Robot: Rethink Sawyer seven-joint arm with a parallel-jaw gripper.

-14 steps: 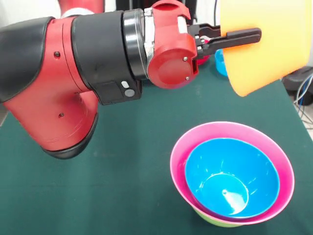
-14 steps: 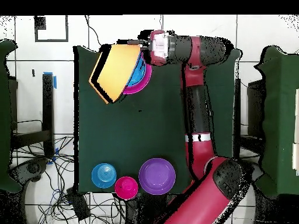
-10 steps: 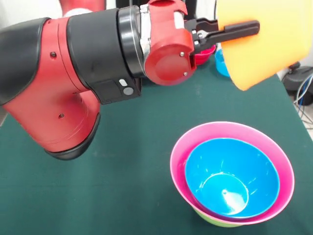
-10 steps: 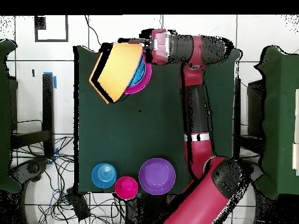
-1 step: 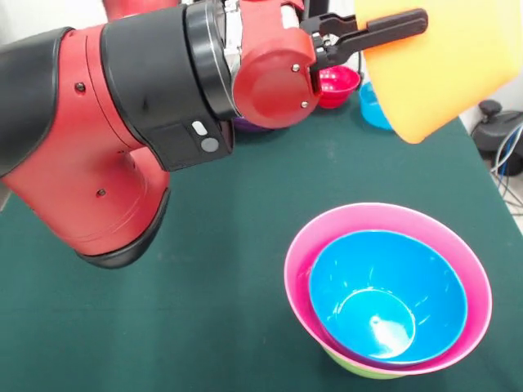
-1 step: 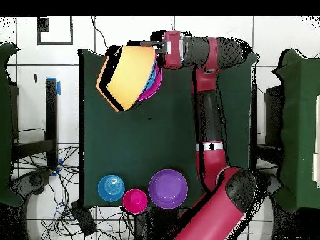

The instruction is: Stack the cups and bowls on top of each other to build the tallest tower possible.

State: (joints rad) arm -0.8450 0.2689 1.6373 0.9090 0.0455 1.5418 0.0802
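the black gripper (image 5: 384, 28), clamping the large glossy orange plastic bowl (image 5: 445, 61), needs lowering onto the nested pink-and-blue bowl tower (image 5: 388, 290).

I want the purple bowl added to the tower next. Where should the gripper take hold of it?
By the rim of the purple bowl, coming straight down: it sits upright and open, so one finger can go inside the wall, one outside, best on the side away from the magenta bowl.
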